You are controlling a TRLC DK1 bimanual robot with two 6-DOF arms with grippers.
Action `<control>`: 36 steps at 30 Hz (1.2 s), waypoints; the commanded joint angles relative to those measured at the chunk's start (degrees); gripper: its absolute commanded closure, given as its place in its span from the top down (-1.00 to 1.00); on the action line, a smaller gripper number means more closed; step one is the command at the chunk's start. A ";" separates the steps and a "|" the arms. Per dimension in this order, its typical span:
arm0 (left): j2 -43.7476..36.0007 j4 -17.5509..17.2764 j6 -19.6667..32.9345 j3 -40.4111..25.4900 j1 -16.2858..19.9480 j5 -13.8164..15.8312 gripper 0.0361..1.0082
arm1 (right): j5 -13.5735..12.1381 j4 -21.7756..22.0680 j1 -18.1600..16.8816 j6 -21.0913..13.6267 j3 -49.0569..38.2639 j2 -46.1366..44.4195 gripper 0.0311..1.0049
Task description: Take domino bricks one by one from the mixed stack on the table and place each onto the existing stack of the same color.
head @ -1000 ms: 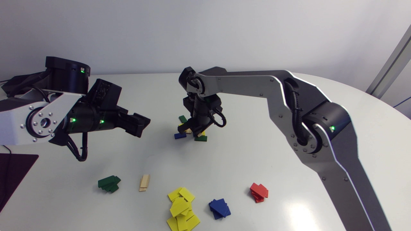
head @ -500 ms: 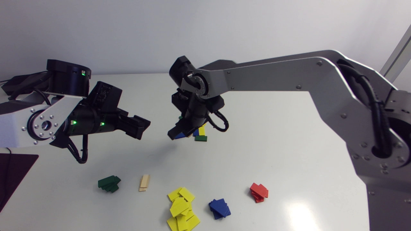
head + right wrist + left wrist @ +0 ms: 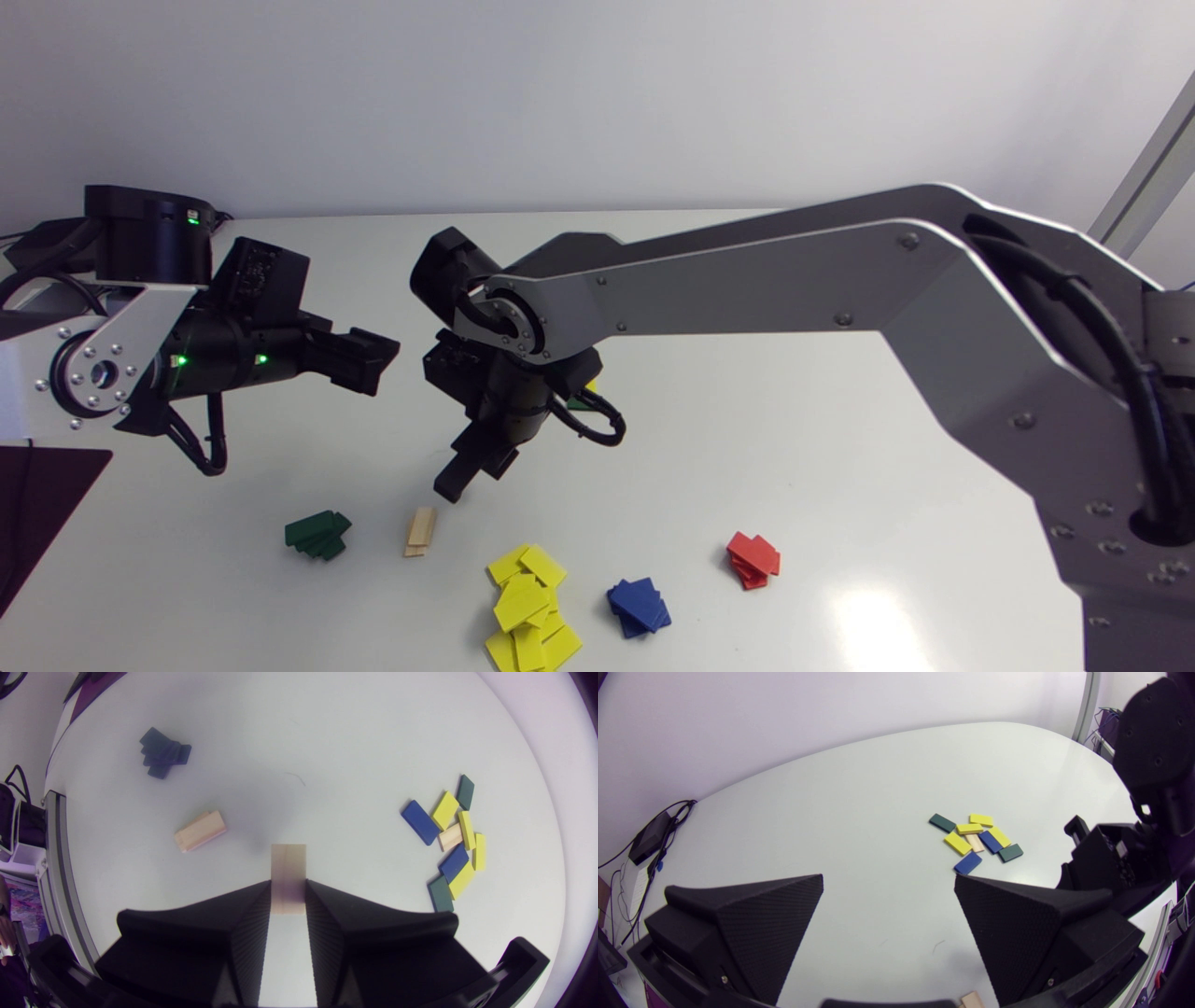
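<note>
My right gripper [image 3: 452, 487] [image 3: 288, 891] is shut on a natural wood domino brick [image 3: 288, 872], which sticks out past its fingertips. It hangs just above the table, a short way right of the wood stack [image 3: 419, 532] [image 3: 200, 831]. The mixed stack [image 3: 976, 838] [image 3: 451, 842] of yellow, blue, green and wood bricks lies flat behind the right arm, mostly hidden by it in the head view. My left gripper [image 3: 366, 360] [image 3: 887, 905] is held open and empty above the table's left side, well clear of the bricks.
Along the front of the table lie the green stack [image 3: 317, 535] [image 3: 163, 752], a loose yellow pile [image 3: 527, 607], the blue stack [image 3: 639, 607] and the red stack [image 3: 752, 559]. A dark mat [image 3: 37, 504] lies at the left edge.
My right arm lifted a wood brick off the mixed stack and carried it forward and left, toward the wood stack. My left arm drew back slightly to the left.
</note>
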 commanded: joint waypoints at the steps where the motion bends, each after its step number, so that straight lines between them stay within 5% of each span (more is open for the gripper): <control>1: -0.82 0.81 1.42 -1.76 1.89 0.25 0.99 | -0.39 0.16 1.42 -1.23 -1.17 0.26 -0.76; 36: -3.55 1.07 3.70 -3.78 9.80 0.95 0.99 | -1.27 -4.24 7.57 -5.62 8.76 8.52 -0.76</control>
